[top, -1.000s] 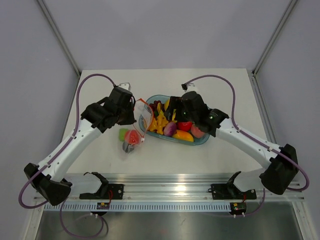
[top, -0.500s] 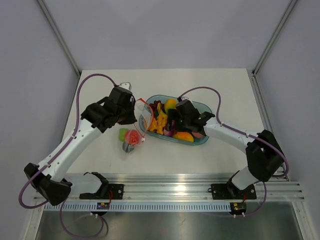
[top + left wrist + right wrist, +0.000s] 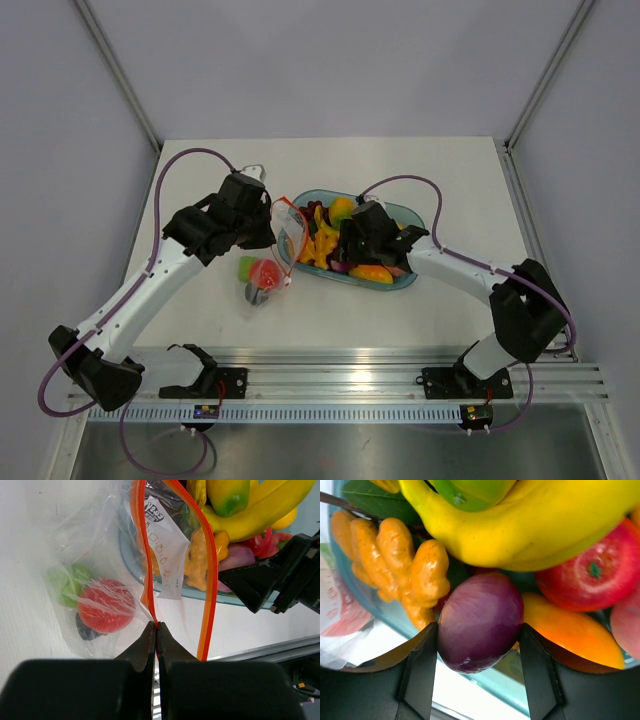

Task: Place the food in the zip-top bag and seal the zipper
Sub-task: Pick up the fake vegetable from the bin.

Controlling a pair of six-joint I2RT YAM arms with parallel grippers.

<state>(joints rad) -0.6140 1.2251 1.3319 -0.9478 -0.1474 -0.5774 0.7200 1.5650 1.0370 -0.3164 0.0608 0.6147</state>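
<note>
The clear zip-top bag [image 3: 100, 555] hangs left of the tray, its mouth held apart. My left gripper [image 3: 156, 626] is shut on the near side of the orange-red zipper [image 3: 142, 555]; from above, the left gripper [image 3: 268, 232] sits at the bag's [image 3: 268, 268] top. Inside the bag lie a red piece [image 3: 105, 612], a green piece [image 3: 65, 582] and a dark one. The rest of the food fills the tray. My right gripper [image 3: 479, 630] is down in the tray, both fingers pressed against a purple onion [image 3: 480, 615].
The blue-tinted oval tray [image 3: 405, 280] holds a yellow banana [image 3: 520, 530], a red apple [image 3: 590, 570], an orange mango [image 3: 570, 635] and knobbly orange pieces [image 3: 405, 560]. Its near rim [image 3: 485, 680] runs just under the onion. The bag's open mouth faces the tray's left end.
The right arm moved down into the tray, and its jaws narrowed onto the purple onion. The left gripper and the bag stayed put.
</note>
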